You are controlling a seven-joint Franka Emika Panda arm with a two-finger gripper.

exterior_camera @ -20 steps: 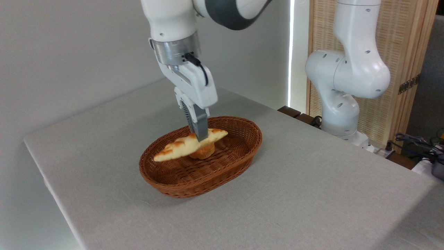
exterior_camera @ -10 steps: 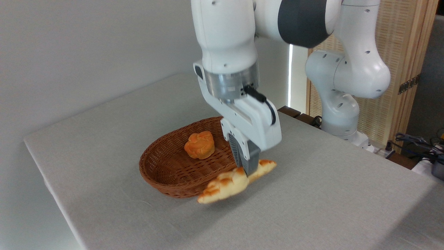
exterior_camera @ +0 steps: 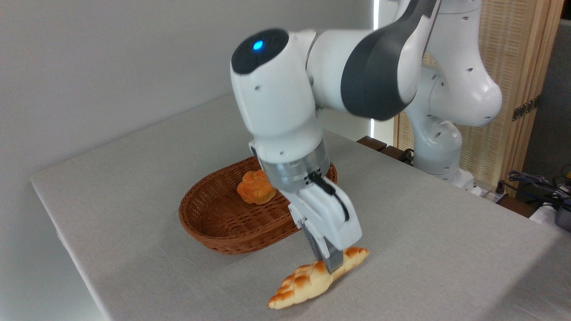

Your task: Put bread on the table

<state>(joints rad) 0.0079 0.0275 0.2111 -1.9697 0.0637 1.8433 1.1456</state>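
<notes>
fixed camera: the white arm's two-finger gripper (exterior_camera: 332, 266) is clamped across the middle of the long braided cream-and-golden bread (exterior_camera: 308, 281), apparently so it hangs level. the loaf sits low at the plain light grey cloth table (exterior_camera: 424, 249), near the brown oval wicker basket (exterior_camera: 209, 227) holding a small round orange bun (exterior_camera: 255, 187).

The bread (exterior_camera: 308, 281) is held just above the table (exterior_camera: 424, 249), before the basket (exterior_camera: 209, 218).

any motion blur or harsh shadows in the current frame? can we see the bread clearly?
Fixed camera: lighting soft and even, no glare. Bread sharp, faint shadow under it on the table. Gripper slightly soft, its fingers shut on the loaf. Dark elbow cover a bit smeared. Basket and bun crisp.
</notes>
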